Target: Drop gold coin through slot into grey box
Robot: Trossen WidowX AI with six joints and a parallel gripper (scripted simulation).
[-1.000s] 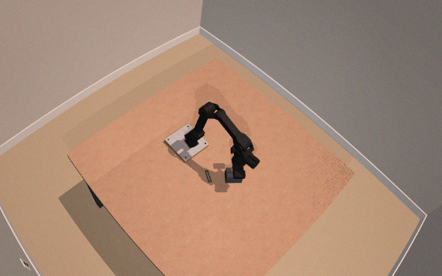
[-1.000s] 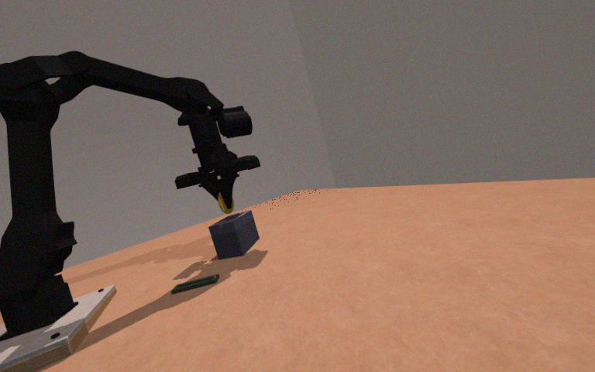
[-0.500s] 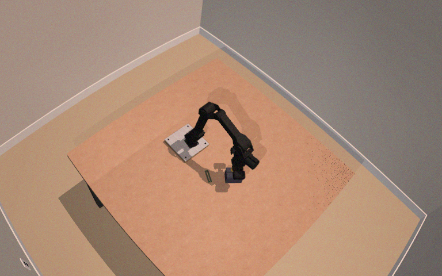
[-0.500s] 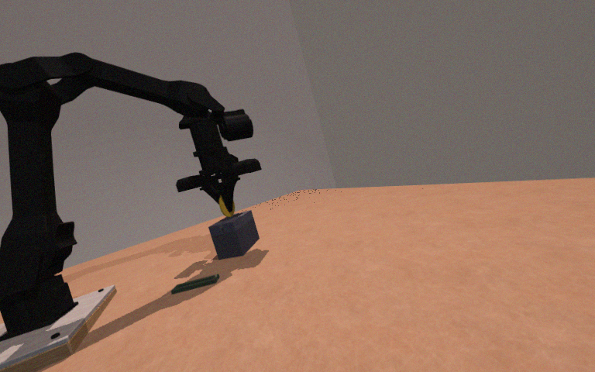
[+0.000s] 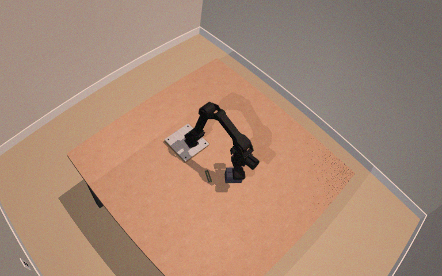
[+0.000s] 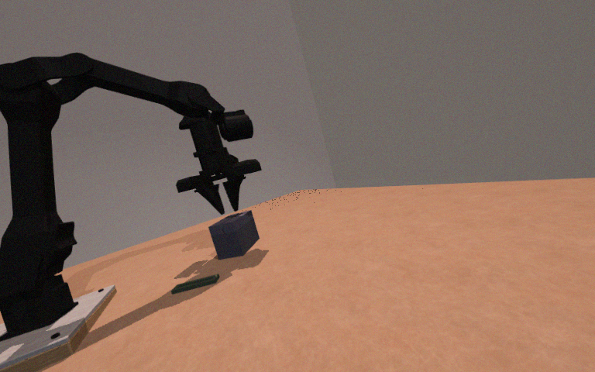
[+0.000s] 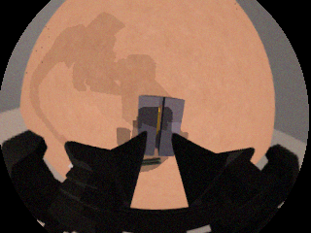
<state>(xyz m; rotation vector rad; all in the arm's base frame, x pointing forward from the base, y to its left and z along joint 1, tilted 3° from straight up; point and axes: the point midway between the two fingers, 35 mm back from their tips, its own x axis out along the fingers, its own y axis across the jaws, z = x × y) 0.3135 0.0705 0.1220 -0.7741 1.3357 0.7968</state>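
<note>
The grey box (image 5: 229, 177) (image 6: 235, 236) (image 7: 148, 109) stands on the table. In the wrist view a thin gold sliver of the coin (image 7: 158, 118) shows along the slot in the box's lid; the top and exterior views do not show the coin. My gripper (image 5: 237, 169) (image 6: 228, 210) (image 7: 159, 135) hangs just above the lid, fingers apart, with nothing between them. The dark-green holder (image 5: 208, 175) (image 6: 195, 284) (image 7: 152, 163) lies empty on the table a short way from the box, toward the arm's base.
The arm's pale base plate (image 5: 177, 140) (image 6: 65, 320) sits behind the holder. The orange table top (image 5: 182, 211) (image 6: 394, 271) spreads wide around the box; its edges are far from the gripper.
</note>
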